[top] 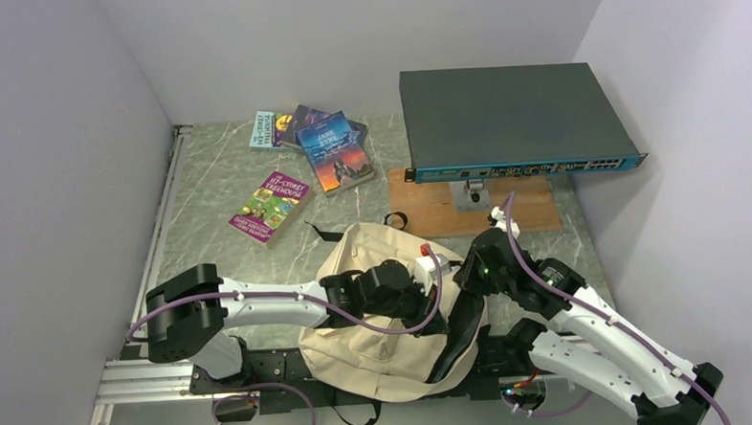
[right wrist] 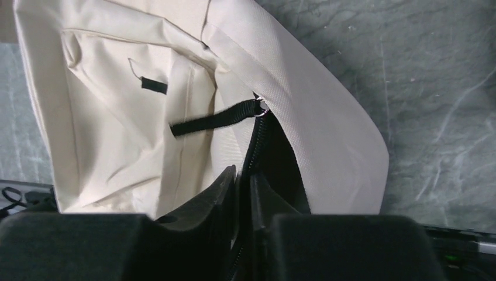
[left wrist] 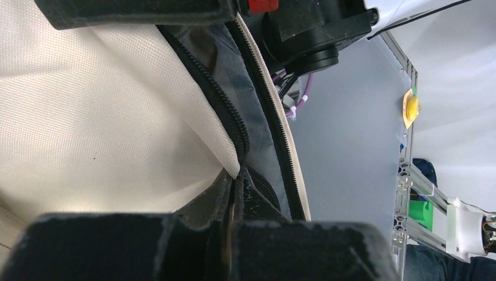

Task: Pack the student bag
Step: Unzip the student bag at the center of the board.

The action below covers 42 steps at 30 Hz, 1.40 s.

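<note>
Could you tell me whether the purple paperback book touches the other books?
No, the purple paperback book lies alone, clear of the overlapping books.

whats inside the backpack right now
Through the unzipped opening of the student bag only dark lining shows; no book is visible there. The rest of the inside is covered by its cream fabric.

Robotics lab cell: white partition walls (top: 53,140), rack-mount network switch (top: 512,120).
</note>
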Each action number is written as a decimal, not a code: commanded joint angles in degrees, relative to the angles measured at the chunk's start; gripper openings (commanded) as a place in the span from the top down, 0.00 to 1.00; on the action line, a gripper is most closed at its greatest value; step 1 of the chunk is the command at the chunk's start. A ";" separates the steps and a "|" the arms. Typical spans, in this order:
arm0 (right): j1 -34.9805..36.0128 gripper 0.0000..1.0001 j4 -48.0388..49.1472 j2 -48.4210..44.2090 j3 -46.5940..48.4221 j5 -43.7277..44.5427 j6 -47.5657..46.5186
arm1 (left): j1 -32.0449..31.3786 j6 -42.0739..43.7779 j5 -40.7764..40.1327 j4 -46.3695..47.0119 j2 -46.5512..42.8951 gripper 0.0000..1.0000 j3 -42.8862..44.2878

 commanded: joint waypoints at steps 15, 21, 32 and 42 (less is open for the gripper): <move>-0.19 1.00 13.37 -9.01 -4.98 -5.62 -10.40 | 7.99 -6.28 -19.01 0.84 -11.91 0.16 -2.40; -0.20 1.00 13.96 -10.19 -5.34 -6.87 -10.89 | 8.64 -5.84 -24.32 13.37 -5.31 0.18 -1.04; -0.19 1.00 14.04 -12.01 -5.48 -7.31 -11.20 | 9.18 -6.03 -23.79 20.66 6.94 0.29 4.73; -0.19 1.00 13.55 -13.26 -5.42 -7.35 -11.00 | 11.11 -5.66 -22.75 21.83 10.58 0.84 6.22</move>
